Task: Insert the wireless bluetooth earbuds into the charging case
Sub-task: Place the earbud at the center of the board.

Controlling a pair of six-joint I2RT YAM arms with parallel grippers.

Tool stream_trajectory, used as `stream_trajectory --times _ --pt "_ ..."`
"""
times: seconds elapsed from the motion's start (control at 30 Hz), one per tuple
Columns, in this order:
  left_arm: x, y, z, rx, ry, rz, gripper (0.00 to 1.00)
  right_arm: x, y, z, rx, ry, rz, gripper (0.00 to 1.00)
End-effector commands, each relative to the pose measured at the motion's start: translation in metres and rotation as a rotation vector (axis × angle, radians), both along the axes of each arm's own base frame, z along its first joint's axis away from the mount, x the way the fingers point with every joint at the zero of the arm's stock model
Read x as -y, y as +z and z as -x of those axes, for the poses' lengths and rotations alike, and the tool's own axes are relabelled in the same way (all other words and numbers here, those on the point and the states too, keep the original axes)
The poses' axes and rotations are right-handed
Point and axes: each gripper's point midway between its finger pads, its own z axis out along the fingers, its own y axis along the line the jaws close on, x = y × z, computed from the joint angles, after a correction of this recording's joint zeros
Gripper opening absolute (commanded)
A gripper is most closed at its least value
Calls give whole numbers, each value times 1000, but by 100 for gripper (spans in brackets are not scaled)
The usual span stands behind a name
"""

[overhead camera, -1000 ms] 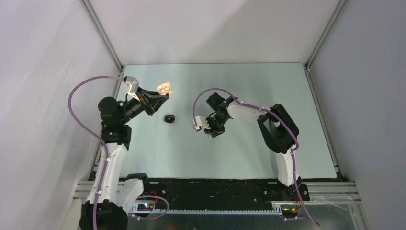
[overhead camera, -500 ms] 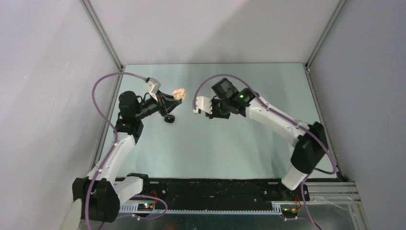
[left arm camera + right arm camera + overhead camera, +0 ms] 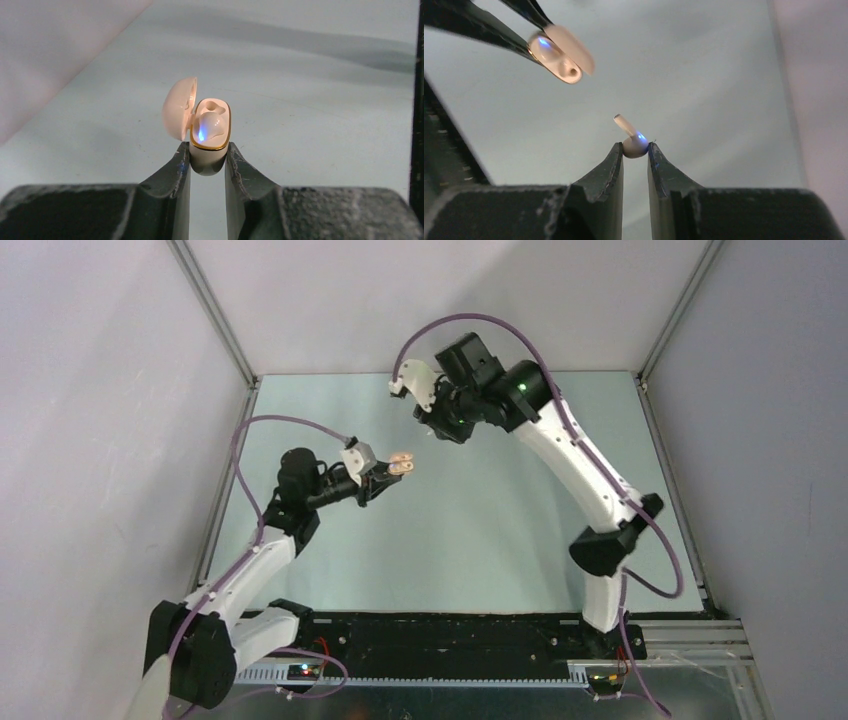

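My left gripper is shut on the charging case, holding it above the table left of centre. In the left wrist view the cream case sits between the fingertips with its lid swung open to the left. One pale earbud with a blue light lies in one socket; the other socket is bare. My right gripper is shut on the second earbud, its stem pointing up. The open case hangs up and to the left of it, apart. Seen from above, the right gripper is just beyond the case.
The pale green table is fenced by white walls and metal frame posts. A black rail with the arm bases runs along the near edge. Purple cables loop over both arms.
The left arm has swung right and nearer with the open case. The right arm has risen and moved to the far side with its earbud. A small dark object on the table no longer shows.
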Motion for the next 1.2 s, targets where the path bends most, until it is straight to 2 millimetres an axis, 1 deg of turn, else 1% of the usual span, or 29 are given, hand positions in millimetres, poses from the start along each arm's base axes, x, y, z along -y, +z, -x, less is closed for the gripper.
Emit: stream_trajectory --times 0.0,0.17,0.23,0.37,0.5,0.63,0.73,0.83,1.07,1.17 --pt "1 13 -4 265 31 -98 0 10 -47 55 -437 -132 90 0" --pt "2 7 -8 347 76 -168 0 6 -62 76 -529 -141 119 0" --pt "3 7 -10 367 88 -184 0 5 -67 78 -552 -162 121 0" --pt "5 6 -10 399 97 -213 0 4 -74 74 -594 -229 102 0" --pt "8 6 -8 431 91 -235 0 -1 -78 72 -693 -279 41 0" --pt "14 4 -2 479 55 -258 0 0 -90 63 -781 -394 0 0" --pt "15 5 1 527 38 -285 0 5 -101 54 -816 -517 -9 0" --pt "19 2 6 531 9 -297 0 2 -104 50 -851 -594 -36 0" --pt "32 -1 12 516 -53 -302 0 -6 -103 56 -961 -579 -76 0" --pt "35 -2 10 528 -64 -320 0 -5 -104 54 -1014 -593 -92 0"
